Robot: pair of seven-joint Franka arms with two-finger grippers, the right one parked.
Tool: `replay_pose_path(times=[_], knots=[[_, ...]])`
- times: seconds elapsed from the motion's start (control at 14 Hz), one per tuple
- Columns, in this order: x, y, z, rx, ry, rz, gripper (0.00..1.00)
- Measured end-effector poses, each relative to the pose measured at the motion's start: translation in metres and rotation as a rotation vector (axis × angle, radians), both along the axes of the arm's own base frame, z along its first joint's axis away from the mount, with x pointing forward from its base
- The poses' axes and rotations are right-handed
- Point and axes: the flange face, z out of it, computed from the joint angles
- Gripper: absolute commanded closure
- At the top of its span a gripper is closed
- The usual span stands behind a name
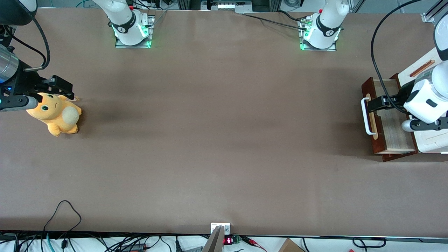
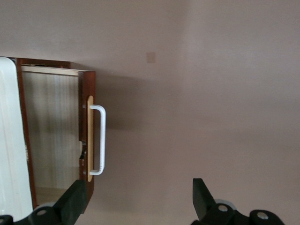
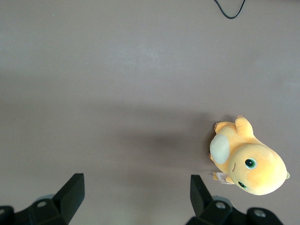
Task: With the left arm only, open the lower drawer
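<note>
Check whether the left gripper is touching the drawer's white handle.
Apart. In the left wrist view, the gripper is open and bare table shows between its jaws and the white handle of the lower drawer, which stands pulled out.

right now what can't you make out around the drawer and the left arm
- Lower drawer interior: the left arm covers part of it in the front view.
- Cabinet: cut off by the front view's edge, partly under the arm.
- End effector: open above the table in front of the drawer; its height over the white handle cannot be judged.
</note>
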Motion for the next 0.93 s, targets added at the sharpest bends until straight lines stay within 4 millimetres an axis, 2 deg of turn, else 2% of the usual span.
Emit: replay_pose_path(times=[0.21, 0.5, 0.64, 0.93], knots=[[-0.01, -0.002, 0.006, -0.025, 0.0, -0.063, 0.0], [-0.022, 0.001, -0.008, -0.028, -0.011, -0.092, 0.0], [-0.034, 0.002, -0.013, -0.028, -0.019, -0.097, 0.0], [-0.05, 0.003, 0.0, -0.028, -0.036, -0.099, 0.0]])
